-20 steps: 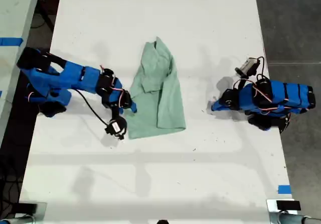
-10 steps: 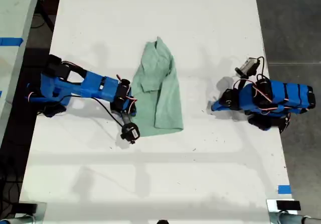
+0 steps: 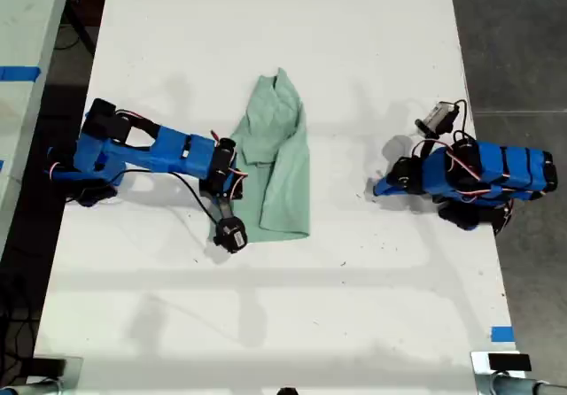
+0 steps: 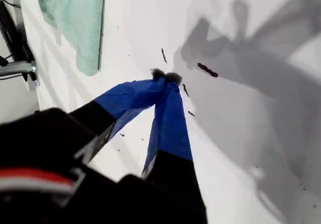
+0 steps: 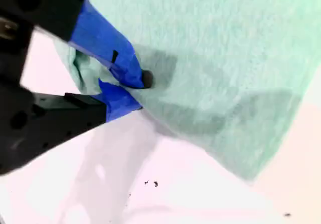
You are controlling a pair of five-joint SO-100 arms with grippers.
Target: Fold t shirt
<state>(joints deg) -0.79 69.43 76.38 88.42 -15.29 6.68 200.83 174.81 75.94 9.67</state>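
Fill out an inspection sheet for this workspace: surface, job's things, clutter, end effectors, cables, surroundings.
Surface: white table, a few dark specks.
Job's things: t shirt, pale mint-green, wrinkled, lying lengthwise mid-table, partly folded.
Clutter: nothing seen besides the specks.
End effectors: my second gripper shut on the t shirt's edge, on the exterior view's left; my first gripper shut, empty, tips on bare table, on the exterior view's right.
Cables: black cable looping under the second arm; red and white wires on the first arm.
Surroundings: dark floor; blue tape at the table edge.

A white table (image 3: 283,50) sits over dark grey floor (image 3: 509,41); blue tape (image 3: 19,73) marks a neighbouring surface.
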